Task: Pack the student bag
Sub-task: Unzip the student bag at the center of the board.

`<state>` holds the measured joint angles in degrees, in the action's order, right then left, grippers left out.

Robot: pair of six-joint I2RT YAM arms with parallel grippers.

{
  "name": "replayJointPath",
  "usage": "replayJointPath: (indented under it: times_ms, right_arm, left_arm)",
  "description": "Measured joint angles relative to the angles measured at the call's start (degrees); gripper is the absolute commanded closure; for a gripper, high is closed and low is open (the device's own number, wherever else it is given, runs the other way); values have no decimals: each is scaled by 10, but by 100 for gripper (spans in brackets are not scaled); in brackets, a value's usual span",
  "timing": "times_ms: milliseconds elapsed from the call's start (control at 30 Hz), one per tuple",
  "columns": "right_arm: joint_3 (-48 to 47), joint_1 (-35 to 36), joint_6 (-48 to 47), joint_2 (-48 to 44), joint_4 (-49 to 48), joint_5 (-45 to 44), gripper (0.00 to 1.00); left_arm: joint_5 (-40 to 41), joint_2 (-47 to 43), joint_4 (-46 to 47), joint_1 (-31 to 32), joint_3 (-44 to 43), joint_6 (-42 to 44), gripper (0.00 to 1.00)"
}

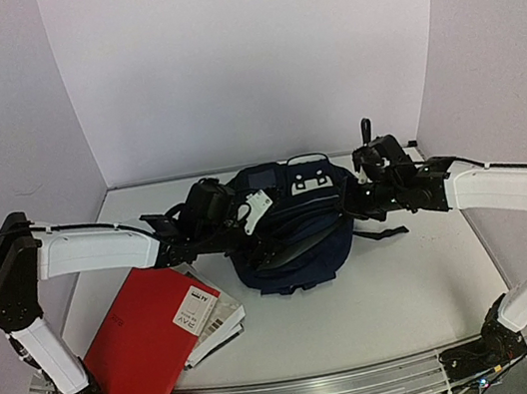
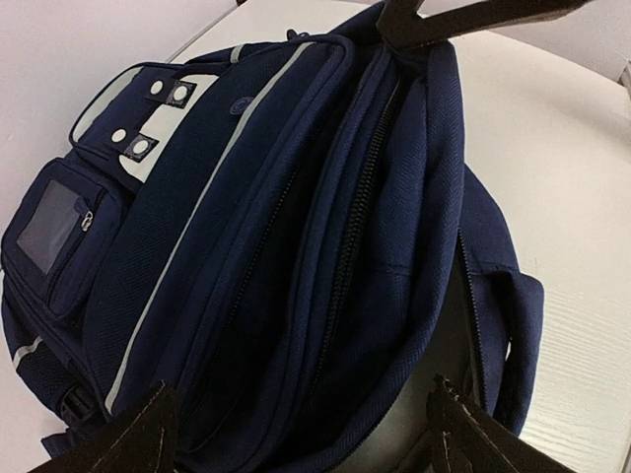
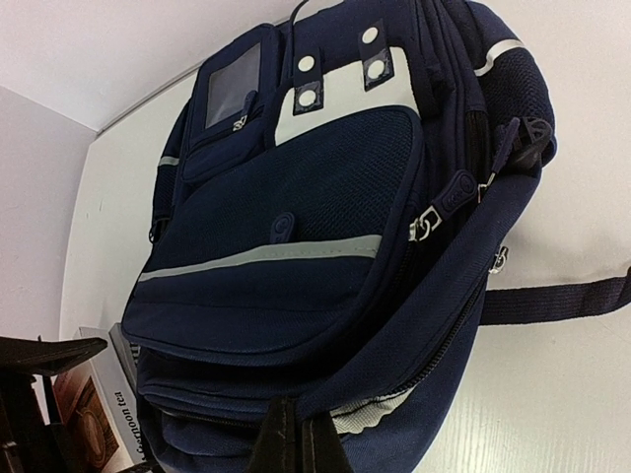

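Observation:
The student bag (image 1: 298, 252) is a dark navy backpack with thin pale stripes and white front buckles, lying in the middle of the table with its zip opening gaping. My left gripper (image 1: 256, 226) hovers open at the bag's left side. In the left wrist view, the open left gripper (image 2: 301, 439) stands over the bag (image 2: 296, 246), with dark folds and grey lining below and nothing between its fingers (image 2: 133, 434). My right gripper (image 3: 296, 443) is shut on the upper lip of the bag's (image 3: 296, 197) opening and holds it up. In the top view, the right gripper (image 1: 354, 204) sits at the bag's right side.
A red book (image 1: 151, 339) with a white label lies at the front left, on top of another book. A black strap (image 3: 552, 296) trails from the bag to the right. White walls close in the table at the back and sides.

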<state>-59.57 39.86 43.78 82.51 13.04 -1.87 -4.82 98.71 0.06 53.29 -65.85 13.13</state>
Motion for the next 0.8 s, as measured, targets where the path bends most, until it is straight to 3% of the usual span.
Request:
replayJointPath:
  times_ms: [133,200,367,533,800]
  right_arm:
    - [0,-2,-1,0,0,0,100]
    - [0,-4,-1,0,0,0,100]
    - [0,-11,-3,0,0,-3,100]
    - [0,-12,-4,0,-2,-2,100]
    - [-1,-20,-20,7,-15,-4,100]
  left_arm:
    - [13,25,0,6,-12,11,12]
    - [18,33,-2,8,-18,15,17]
    - [68,60,-2,15,-47,15,62]
    - [101,66,17,17,-50,5,96]
    - [111,66,20,17,-65,14,100]
